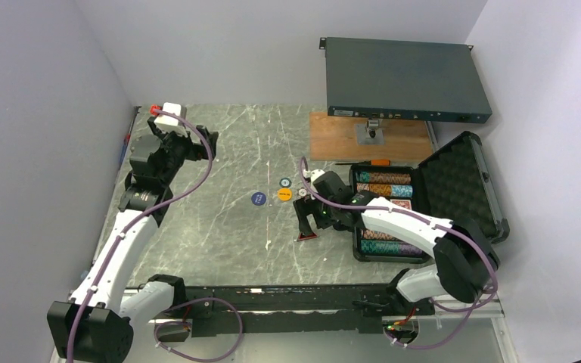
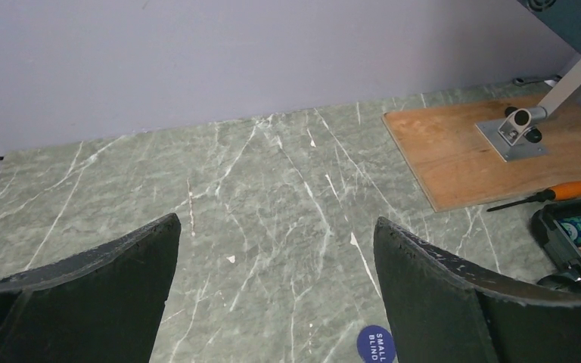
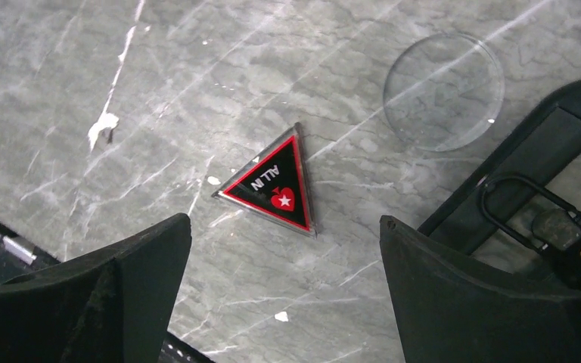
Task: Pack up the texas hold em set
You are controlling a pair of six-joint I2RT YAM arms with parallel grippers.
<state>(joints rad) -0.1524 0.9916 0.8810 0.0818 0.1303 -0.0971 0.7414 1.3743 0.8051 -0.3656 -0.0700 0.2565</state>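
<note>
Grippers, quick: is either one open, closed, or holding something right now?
Left gripper: open, holding nothing.
Right gripper: open, holding nothing; the red triangle lies untouched beneath it.

Dark rack-mount box [image 1: 407, 79], wooden board [image 2: 454, 151], orange-handled screwdriver [image 2: 552, 194]; marble table [image 1: 219, 227]

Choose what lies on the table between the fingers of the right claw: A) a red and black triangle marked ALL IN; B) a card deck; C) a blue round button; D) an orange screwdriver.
A: the right wrist view shows the triangle flat on the table below the open right claw.
</note>
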